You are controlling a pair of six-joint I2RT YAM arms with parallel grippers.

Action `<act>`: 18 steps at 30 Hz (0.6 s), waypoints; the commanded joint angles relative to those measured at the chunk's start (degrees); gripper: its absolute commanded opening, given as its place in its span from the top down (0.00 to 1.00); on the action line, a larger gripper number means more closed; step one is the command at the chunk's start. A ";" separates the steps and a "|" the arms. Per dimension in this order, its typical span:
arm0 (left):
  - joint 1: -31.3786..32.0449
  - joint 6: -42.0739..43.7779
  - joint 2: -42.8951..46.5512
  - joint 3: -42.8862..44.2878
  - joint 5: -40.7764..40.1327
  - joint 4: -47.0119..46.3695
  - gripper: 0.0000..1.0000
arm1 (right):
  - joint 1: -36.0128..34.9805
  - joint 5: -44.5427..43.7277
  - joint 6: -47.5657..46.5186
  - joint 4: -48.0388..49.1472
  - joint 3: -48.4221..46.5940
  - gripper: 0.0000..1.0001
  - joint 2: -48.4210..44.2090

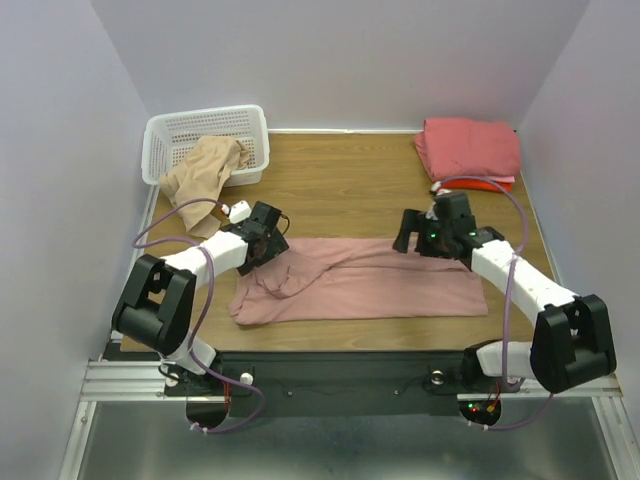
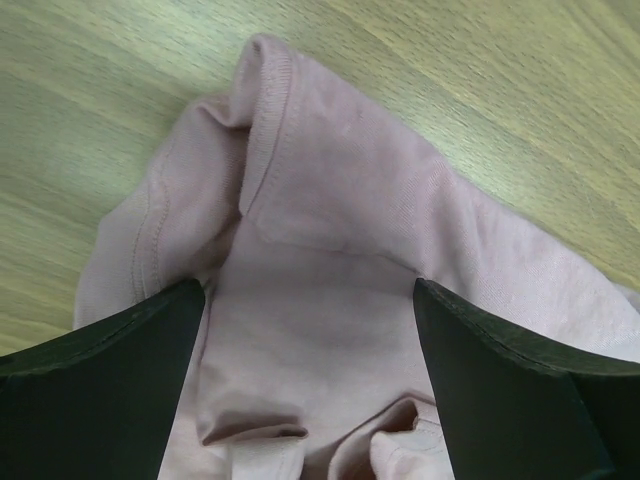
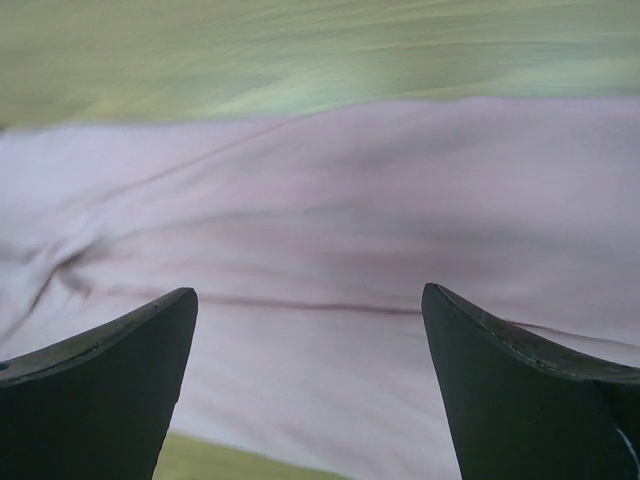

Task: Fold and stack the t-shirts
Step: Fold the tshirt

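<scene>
The dusty-pink t-shirt [image 1: 370,280] lies flat on the table [image 1: 340,170], near the front edge and roughly centred. We see it as a long band running left to right. Its right part is smooth, while its left end is bunched, with the collar [image 2: 268,120] and a sleeve rumpled together. We judge it to be partway folded, narrowed lengthwise but not yet brought end to end.

Our left gripper [image 1: 268,240] hangs over that bunched left end. In the left wrist view its fingers stand wide apart with cloth between and below them, pinching nothing. Our right gripper [image 1: 412,238] sits over the far edge of the shirt toward its right half. Its fingers are likewise spread wide and hold nothing, with the smooth cloth just beneath them. We take it that only the left arm is placed over an end of the cloth, with the right one short of the other end, though we cannot tell whether either set of tips touches the fabric.

Further out, in the far right corner, folded salmon-pink shirts [image 1: 468,148] rest on an orange-red one [image 1: 490,182], which we read as the finished stack. It is well apart from the working area. At the far left, a beige shirt [image 1: 205,170] spills over the near wall of the white basket [image 1: 200,122] onto the table, unfolded.
</scene>
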State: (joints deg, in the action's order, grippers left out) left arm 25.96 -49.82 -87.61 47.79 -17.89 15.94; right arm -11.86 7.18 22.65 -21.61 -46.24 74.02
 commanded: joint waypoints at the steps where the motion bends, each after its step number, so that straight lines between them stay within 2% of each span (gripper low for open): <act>1: -1.26 1.48 4.46 4.58 -1.88 4.35 0.02 | -12.56 4.67 -3.40 1.92 -4.29 0.00 -1.25; 5: -2.13 2.10 9.90 8.89 -3.73 7.78 0.02 | -21.00 8.89 -5.25 7.17 -8.15 0.00 2.25; 10: -6.52 3.85 13.78 7.15 -2.33 7.62 0.02 | -32.94 14.52 -11.21 15.44 -13.95 0.00 12.09; 14: -11.18 7.98 15.54 -0.32 10.82 -2.64 0.02 | -36.13 20.04 -20.44 17.65 -20.98 0.00 21.94; 18: -13.56 8.34 15.72 -4.19 15.34 -7.14 0.02 | -38.15 23.14 -24.56 17.65 -26.61 0.00 30.11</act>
State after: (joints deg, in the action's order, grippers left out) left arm 13.39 -43.97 -72.38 46.24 -9.61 14.37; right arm -49.30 25.28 5.85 -7.99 -68.38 101.12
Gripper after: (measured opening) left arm 0.985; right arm 0.998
